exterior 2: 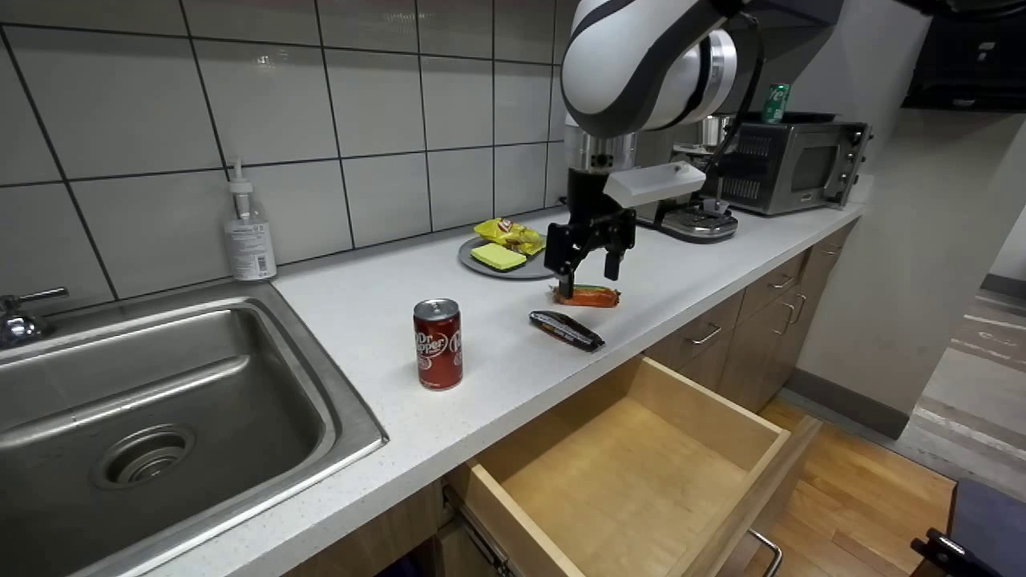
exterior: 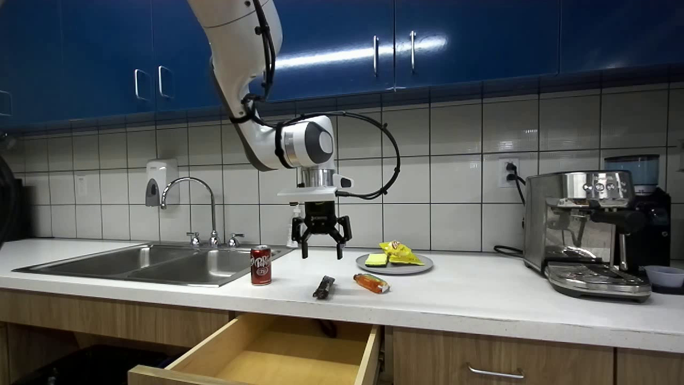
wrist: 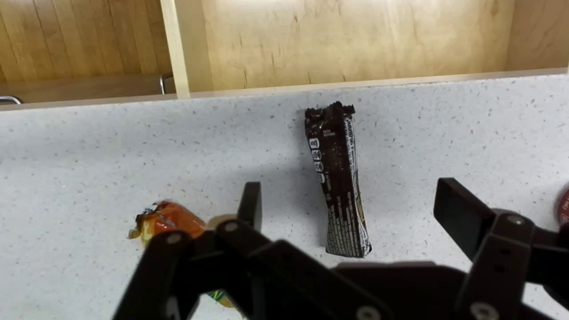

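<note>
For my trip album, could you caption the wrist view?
Open gripper above a dark wrapped bar on the speckled counter, an open drawer alongside.

Above the black, angular gripper [exterior: 322,252], the white arm [exterior: 235,59] had a silver collar [exterior: 317,177] and looping black cable [exterior: 398,160]; round grey screws [wrist: 484,310] studded the gripper's linkages [wrist: 502,262].

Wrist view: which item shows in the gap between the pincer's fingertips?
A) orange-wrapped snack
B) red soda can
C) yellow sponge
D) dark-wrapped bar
D: in the wrist view the dark-wrapped bar lies on the counter, framed by the open pincer but not gripped.
</note>
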Tool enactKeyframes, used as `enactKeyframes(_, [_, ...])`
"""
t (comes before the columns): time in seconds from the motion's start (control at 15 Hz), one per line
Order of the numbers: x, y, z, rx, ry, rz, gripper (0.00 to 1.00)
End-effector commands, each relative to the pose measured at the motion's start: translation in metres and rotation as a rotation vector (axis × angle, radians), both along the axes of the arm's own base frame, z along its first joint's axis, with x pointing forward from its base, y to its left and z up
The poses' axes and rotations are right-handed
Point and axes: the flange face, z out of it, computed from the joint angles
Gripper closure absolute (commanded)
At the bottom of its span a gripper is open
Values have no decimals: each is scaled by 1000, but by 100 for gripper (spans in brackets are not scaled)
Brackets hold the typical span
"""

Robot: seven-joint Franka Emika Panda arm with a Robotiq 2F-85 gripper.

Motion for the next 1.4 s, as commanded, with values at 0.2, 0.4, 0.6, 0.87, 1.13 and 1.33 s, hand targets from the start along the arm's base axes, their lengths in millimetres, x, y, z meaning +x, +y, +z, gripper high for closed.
enactKeyframes(0.2, [8,0,-5,0,20,10,0])
enactKeyframes(0.4, [8,0,-6,0,22,10,0])
enactKeyframes(0.6, [8,0,-6,0,22,10,0])
enactKeyframes(0.87, [7,2,-8,-5,28,8,0])
enactKeyframes(1.13, [11,8,-18,-13,24,5,0])
enactKeyframes(1.33, [16,10,-27,-18,12,2,0])
